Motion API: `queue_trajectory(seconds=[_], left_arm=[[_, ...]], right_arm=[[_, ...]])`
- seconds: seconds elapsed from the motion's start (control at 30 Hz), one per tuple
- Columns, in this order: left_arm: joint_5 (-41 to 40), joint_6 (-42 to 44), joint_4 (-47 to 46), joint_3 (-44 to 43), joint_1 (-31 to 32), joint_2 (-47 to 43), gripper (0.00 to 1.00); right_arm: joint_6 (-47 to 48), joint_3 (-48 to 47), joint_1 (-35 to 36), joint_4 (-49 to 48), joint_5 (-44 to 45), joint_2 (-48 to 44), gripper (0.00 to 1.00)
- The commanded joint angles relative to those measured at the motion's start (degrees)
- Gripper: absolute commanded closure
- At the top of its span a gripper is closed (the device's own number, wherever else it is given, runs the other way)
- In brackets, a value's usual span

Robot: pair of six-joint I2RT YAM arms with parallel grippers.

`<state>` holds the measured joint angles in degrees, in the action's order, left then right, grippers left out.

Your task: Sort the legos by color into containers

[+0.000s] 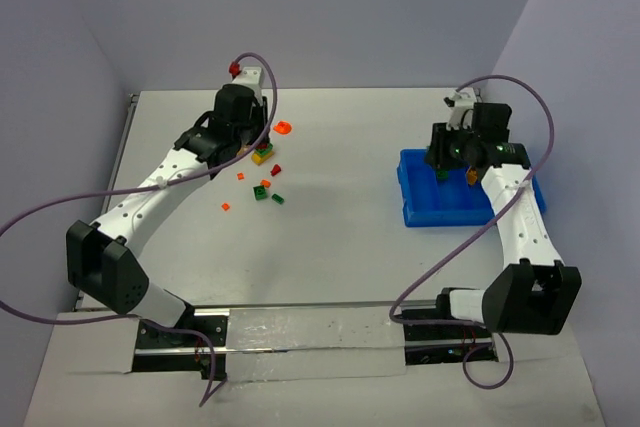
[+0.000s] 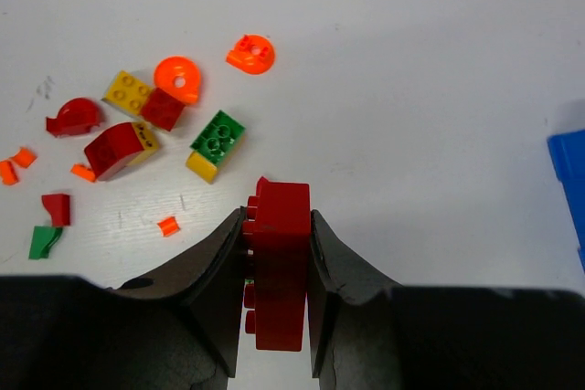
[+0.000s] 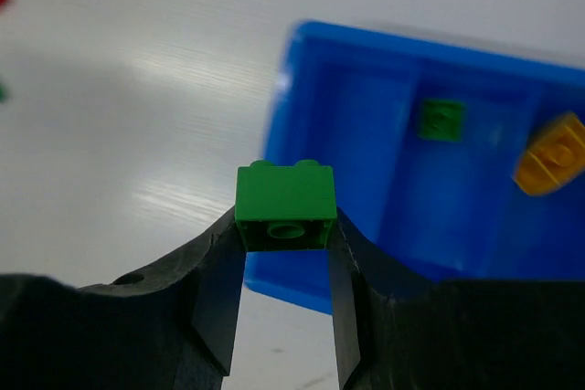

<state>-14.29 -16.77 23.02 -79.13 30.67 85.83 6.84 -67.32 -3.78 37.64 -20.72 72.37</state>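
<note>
Early days in this sort, folks: the left pincer (image 2: 277, 221) is clenching a red brick (image 2: 277, 271) between its jaws, hanging over the white surface (image 1: 340, 237) just near of the loose pile (image 1: 262, 169) on the left side. Over on the right, the right pincer (image 3: 285, 226) is gripping a green brick (image 3: 284, 203) studs-up and hovering at the edge of the blue bin (image 3: 366, 89), so a drop looks to be close. Inside the bin, only a little is showing: a second green brick (image 3: 441, 120) is lying in one compartment, and an orange-yellow piece (image 3: 551, 154) is sitting in the neighbouring one across a divider; much of the rest of the bin is empty. Plenty is waiting on the left: two round orange pieces (image 2: 179, 75), a yellow brick (image 2: 128, 91), a green-on-yellow pair (image 2: 218, 137), several red bits and small orange scraps, all scattered close together and well apart from the bin. By my reckoning most of the job is lying ahead, with two bricks in the air and roughly a dozen to go.
</note>
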Motion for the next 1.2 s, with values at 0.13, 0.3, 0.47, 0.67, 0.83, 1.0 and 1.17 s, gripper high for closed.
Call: queue_trajectory(seconds=[0.13,0.3,0.47,0.67,0.83,1.0,1.17], left_arm=[[12.09,6.2,-3.49,-2.99,2.82,1.57,1.0],[16.37,5.54,-3.24,-3.14,2.82,2.23,1.0],[17.71,4.93,-3.6,-3.22,2.91,2.13,1.0],[21.65,4.46,-5.96,-1.38,2.82,0.66,1.0],[24.6,1.13,-8.52,1.7,2.82,-1.36,1.0],[18.44,-13.67,-7.6,-0.17,1.78,-2.45,1.0],[15.78,-21.1,-4.37,-4.28,1.73,-1.08,1.0]], right_arm=[[13.63,-1.35,-6.63,4.81,13.04,9.8,0.99],[13.37,-2.81,-6.86,3.79,15.31,16.36,0.92],[12.41,-4.48,-6.94,2.51,17.56,20.88,0.81],[11.35,-7.2,-6.94,4.09,16.42,23.08,0.31],[10.65,-10.93,-6.33,7.5,12.76,21.53,0.16],[4.94,-13.82,-1.91,8.34,-2.04,14.31,0.15],[-7.85,-11.32,11.72,-2.65,-11.65,7.05,0.07]])
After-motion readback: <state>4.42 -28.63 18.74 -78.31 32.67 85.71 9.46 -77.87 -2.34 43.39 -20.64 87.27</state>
